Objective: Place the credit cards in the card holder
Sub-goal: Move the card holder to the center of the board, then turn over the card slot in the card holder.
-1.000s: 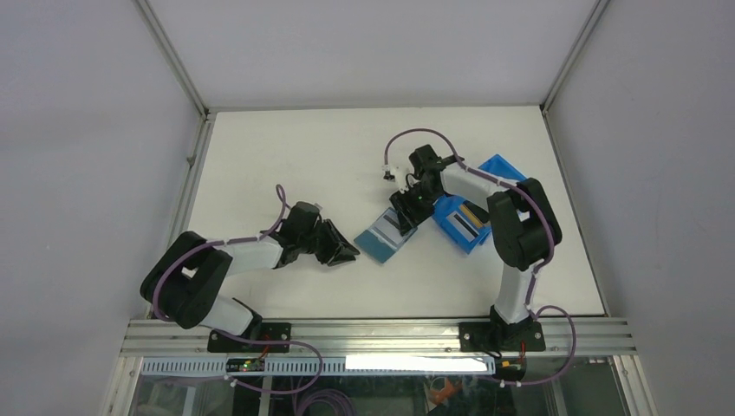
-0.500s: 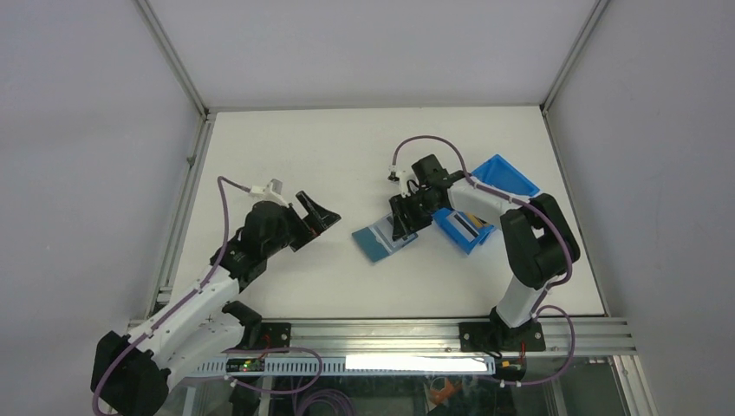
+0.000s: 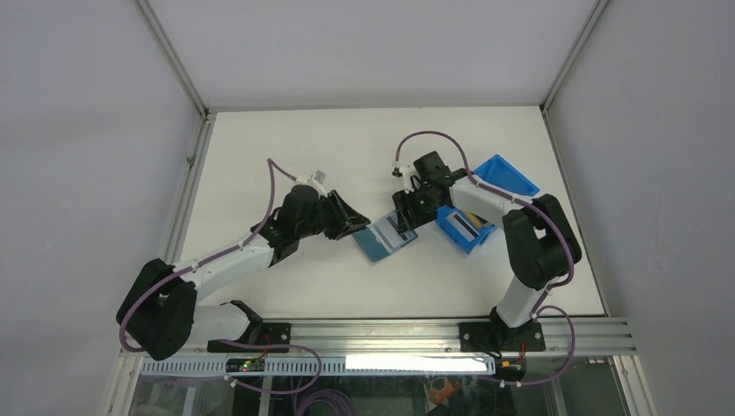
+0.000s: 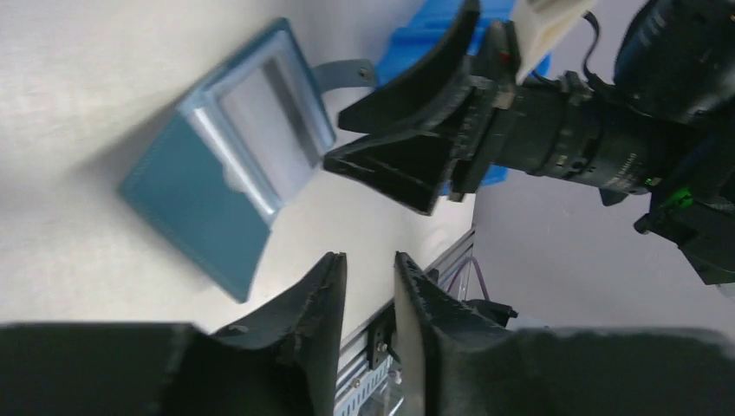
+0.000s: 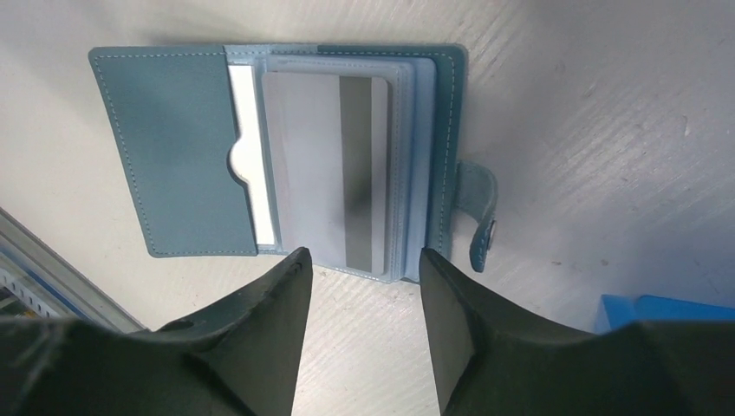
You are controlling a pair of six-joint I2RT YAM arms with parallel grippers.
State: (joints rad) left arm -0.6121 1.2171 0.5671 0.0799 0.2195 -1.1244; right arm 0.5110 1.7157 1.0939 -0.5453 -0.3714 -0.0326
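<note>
Both empty, right hand (image 5: 362, 260) parted over open card holder (image 5: 173, 147) edge, left hand (image 4: 368, 260) narrowly parted nearby

From high behind we overlook the whole table (image 3: 260, 147). Our left wrist view skims low past the left pincer (image 4: 370, 260) toward the card holder (image 4: 230, 178); our right looks straight down on it, close beyond the right pincer (image 5: 361, 256).

A robotics lab test cell: a flat white tabletop (image 3: 286, 143) lies under the left gripper (image 3: 359, 229) and right gripper (image 3: 405, 218), with plain grey panel walls (image 3: 87, 130) in silver aluminium framing (image 3: 171, 52) around them.
</note>
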